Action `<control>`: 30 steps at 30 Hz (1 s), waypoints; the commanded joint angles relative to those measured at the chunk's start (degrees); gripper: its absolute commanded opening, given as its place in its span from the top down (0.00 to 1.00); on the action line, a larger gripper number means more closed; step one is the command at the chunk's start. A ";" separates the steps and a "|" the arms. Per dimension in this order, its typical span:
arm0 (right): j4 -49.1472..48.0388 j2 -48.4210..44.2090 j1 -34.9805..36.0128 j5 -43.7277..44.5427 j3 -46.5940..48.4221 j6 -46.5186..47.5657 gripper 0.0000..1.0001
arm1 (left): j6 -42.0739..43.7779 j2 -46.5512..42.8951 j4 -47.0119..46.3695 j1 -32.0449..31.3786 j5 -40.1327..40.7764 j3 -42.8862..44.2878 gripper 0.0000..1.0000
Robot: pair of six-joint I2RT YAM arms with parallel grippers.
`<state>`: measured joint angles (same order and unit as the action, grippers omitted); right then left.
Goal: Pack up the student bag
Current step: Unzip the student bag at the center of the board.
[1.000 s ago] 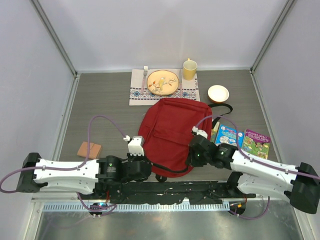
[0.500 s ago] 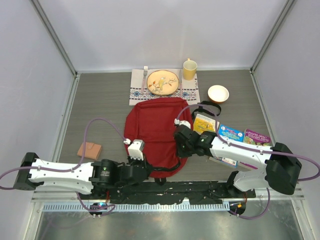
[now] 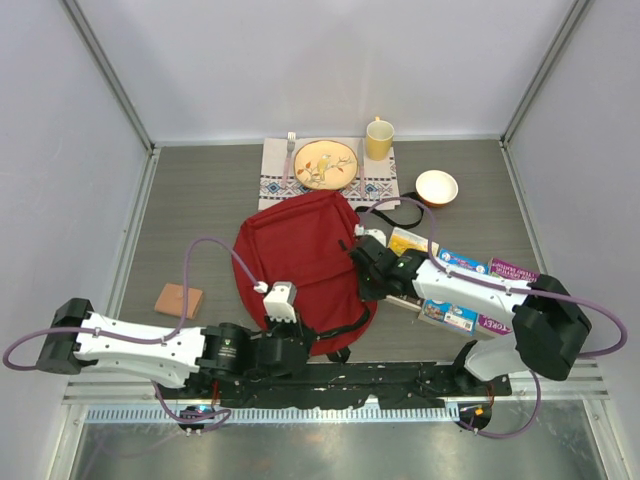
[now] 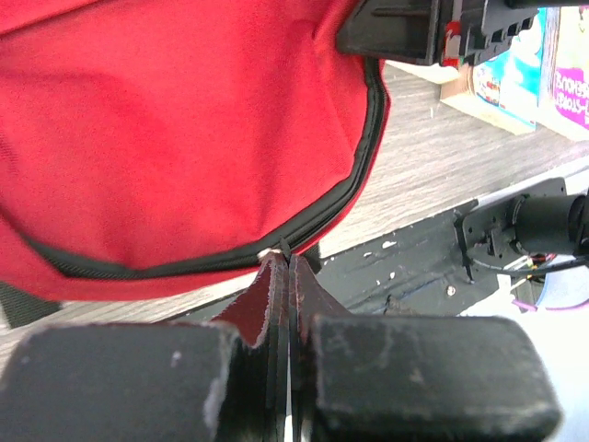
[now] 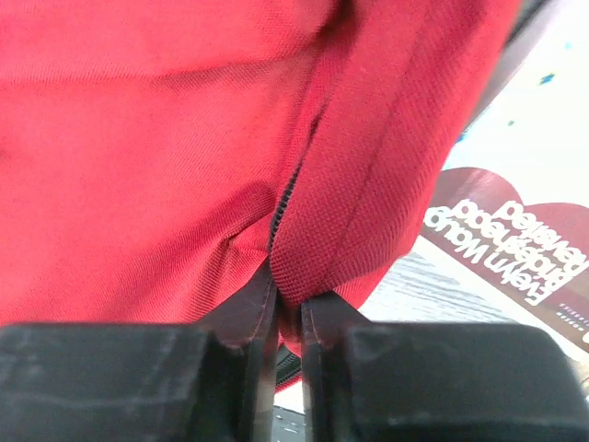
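Student bag [image 3: 300, 250] in right claw [image 5: 288, 302]

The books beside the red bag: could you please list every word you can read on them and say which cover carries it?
"Evelyn Waugh": upside down on the white and maroon book cover, right wrist view.
"Brideshead": next line, same cover; its third line is "Revisited".
"TOREY", apparently: purple book.
Blue book and yellow book: print too small to read.
Student bag: no text visible.
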<state>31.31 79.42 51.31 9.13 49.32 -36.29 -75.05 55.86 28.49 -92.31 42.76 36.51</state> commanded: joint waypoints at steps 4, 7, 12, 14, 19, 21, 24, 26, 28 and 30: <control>-3.36 -6.72 -4.02 -3.40 -1.32 -5.88 0.39 | -7.83 0.31 3.59 -0.32 7.95 2.51 1.00; -4.24 -15.49 -3.94 -6.13 -6.68 -12.99 0.35 | -7.84 0.13 1.84 -0.32 8.74 1.46 1.00; -4.50 -31.84 -3.85 -10.34 -15.82 -24.77 0.32 | -8.01 -0.39 0.87 -0.32 9.27 0.84 1.00; -7.30 -39.23 -3.59 -13.51 -20.29 -31.88 0.32 | -7.40 -0.57 0.25 -0.24 9.44 0.58 1.00; -9.15 -46.63 -2.36 -15.28 -25.58 -42.44 0.32 | -6.52 -0.84 -0.45 -0.24 9.53 0.84 1.00; -10.91 -46.46 -1.48 -15.19 -27.17 -44.38 0.33 | -6.26 -0.75 -1.33 -0.24 9.44 0.58 1.00; -15.66 -43.48 0.80 -14.93 -28.40 -47.02 0.32 | -5.38 -0.31 -2.91 -0.24 9.18 0.75 1.00; -19.35 -40.85 3.79 -13.01 -28.49 -48.60 0.32 | -4.76 0.48 -3.61 -0.24 8.83 1.28 1.00; -23.28 -36.98 5.98 -10.98 -28.49 -50.01 0.32 | -3.71 1.36 -3.88 -0.32 8.57 1.98 1.00; -26.46 -33.39 8.54 -7.13 -28.58 -51.67 0.32 | -2.74 1.80 -4.49 -0.32 8.13 2.51 1.00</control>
<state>15.99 40.80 56.03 -4.08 20.78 -82.17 -80.05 56.71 27.62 -92.31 48.40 37.26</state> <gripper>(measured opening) 0.676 0.009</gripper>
